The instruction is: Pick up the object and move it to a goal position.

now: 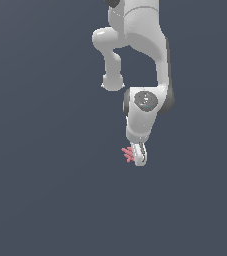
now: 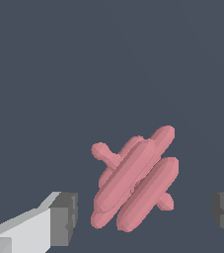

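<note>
The object (image 1: 127, 153) is a tiny pink-red lattice of thin crossed bars, seen just at the exterior view's left of my white gripper (image 1: 138, 157). In the wrist view the object (image 2: 133, 180) lies between my two grey finger pads (image 2: 64, 217), with a clear gap on each side. My gripper (image 2: 143, 215) is open and touches nothing. The exterior view does not show whether the object rests on the dark surface or how high the fingertips are above it.
The white arm (image 1: 142, 60) rises from the gripper toward the top of the exterior view. A plain dark blue-grey ground (image 1: 45, 190) fills everything else. No goal marker shows.
</note>
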Controlling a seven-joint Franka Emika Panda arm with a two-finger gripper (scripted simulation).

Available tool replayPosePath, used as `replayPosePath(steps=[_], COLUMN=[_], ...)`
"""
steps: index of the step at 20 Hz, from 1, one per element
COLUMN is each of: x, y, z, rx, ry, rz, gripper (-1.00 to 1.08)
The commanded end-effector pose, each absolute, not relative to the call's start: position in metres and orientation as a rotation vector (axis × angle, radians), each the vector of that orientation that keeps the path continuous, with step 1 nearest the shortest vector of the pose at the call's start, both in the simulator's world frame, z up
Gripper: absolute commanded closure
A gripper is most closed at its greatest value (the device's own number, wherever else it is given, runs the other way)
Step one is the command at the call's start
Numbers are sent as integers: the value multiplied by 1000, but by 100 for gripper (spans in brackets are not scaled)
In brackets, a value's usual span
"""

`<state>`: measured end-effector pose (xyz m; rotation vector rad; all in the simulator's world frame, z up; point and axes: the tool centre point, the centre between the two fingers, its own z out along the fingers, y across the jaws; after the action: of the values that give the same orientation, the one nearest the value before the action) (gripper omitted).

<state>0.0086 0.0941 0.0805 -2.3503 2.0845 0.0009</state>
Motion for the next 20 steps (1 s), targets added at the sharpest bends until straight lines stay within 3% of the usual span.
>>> replayPosePath(steps=[1, 19, 20], x=[9, 8, 8], y=[94, 94, 94], z=[80, 30, 30], rx=[-2343, -2343, -2343], ry=[2093, 2093, 2093], rz=[0, 0, 0], gripper=[-92, -92, 108])
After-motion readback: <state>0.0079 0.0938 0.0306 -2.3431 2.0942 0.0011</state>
